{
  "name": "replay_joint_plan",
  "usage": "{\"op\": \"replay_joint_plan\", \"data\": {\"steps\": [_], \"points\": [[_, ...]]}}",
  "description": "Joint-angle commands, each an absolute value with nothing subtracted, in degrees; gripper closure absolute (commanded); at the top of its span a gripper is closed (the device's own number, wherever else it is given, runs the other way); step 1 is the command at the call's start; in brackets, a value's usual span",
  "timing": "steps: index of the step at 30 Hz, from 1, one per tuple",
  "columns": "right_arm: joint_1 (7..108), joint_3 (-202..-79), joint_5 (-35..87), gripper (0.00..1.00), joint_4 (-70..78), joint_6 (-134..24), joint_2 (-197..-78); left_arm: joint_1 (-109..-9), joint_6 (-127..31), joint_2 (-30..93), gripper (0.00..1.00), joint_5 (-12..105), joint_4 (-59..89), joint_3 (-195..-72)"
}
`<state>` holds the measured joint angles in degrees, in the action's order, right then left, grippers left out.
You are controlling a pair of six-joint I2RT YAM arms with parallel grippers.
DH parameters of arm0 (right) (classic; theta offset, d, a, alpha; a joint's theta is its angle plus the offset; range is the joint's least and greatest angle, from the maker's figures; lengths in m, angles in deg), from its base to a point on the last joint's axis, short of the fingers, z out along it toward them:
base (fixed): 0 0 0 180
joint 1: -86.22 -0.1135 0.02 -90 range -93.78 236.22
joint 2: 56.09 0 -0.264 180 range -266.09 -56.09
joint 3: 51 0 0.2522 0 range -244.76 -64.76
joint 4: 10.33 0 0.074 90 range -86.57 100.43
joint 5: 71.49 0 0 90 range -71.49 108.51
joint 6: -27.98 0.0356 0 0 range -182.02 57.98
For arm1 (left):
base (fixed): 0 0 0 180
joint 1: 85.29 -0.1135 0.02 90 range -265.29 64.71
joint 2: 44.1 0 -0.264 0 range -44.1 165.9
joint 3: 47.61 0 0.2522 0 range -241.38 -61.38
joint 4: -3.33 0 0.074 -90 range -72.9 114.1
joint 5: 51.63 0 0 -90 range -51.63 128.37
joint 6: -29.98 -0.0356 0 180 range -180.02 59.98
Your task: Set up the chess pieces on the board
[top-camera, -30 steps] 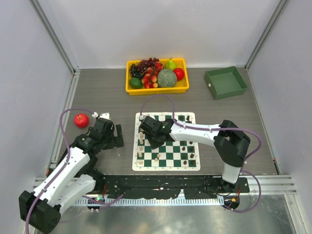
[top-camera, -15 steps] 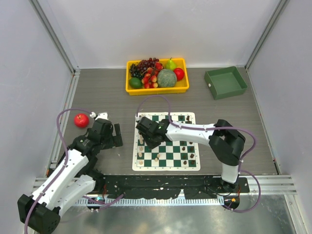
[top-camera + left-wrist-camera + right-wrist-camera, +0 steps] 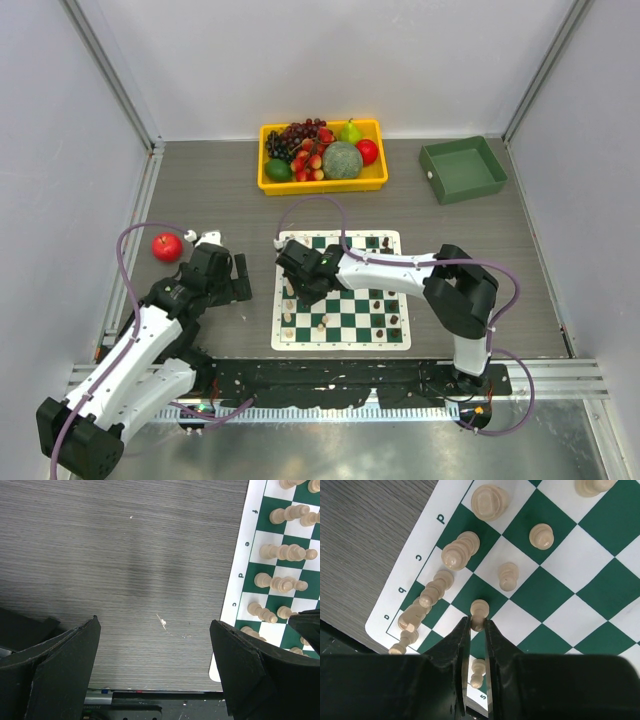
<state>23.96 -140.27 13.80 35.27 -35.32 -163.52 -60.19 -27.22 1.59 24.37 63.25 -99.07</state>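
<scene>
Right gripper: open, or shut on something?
Shut on a small cream chess pawn: the right gripper's black tips pinch it from both sides.

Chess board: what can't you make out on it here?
- Top view: the white right arm covers part of the green-and-white checked board; the dark brown pieces are too small to name.
- Right wrist view: the black right claw hides part of the small cream piece it pinches.
- Left wrist view: the frame's edge cuts the board off.
</scene>
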Motion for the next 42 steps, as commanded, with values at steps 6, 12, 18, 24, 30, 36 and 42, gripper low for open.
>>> {"op": "replay_joint_plan", "data": {"steps": [6, 12, 18, 24, 30, 36, 42], "points": [[23.11, -142.72, 14.38, 0.79, 35.25, -36.18, -164.37, -60.42, -26.53, 1.16, 0.01, 23.25, 62.98, -98.99], [22.85, -143.51, 14.12, 0.75, 36.04, -36.36, -165.24, -60.5, -26.71, 1.25, 0.01, 23.43, 63.06, -98.99], [22.85, -144.13, 14.12, 0.65, 36.13, -36.44, -165.25, -60.42, -26.71, 0.9, 0.01, 23.34, 63.06, -98.82], [22.85, -144.48, 13.15, 0.64, 36.39, -36.44, -163.84, -60.42, -26.71, 0.37, 0.01, 23.08, 63.68, -98.99], [22.85, -141.85, 10.43, 0.61, 36.75, -36.18, -158.14, -60.41, -26.53, 0.02, 0.01, 22.99, 63.85, -99.17], [22.94, -135.97, 8.75, 0.58, 37.45, -35.48, -152.42, -60.42, -26.45, 0.37, 0.01, 23.08, 63.85, -99.43], [23.03, -129.9, 10.77, 0.59, 36.48, -34.77, -149.6, -60.5, -26.01, 0.2, 0.01, 23.69, 63.41, -99.26]]}}
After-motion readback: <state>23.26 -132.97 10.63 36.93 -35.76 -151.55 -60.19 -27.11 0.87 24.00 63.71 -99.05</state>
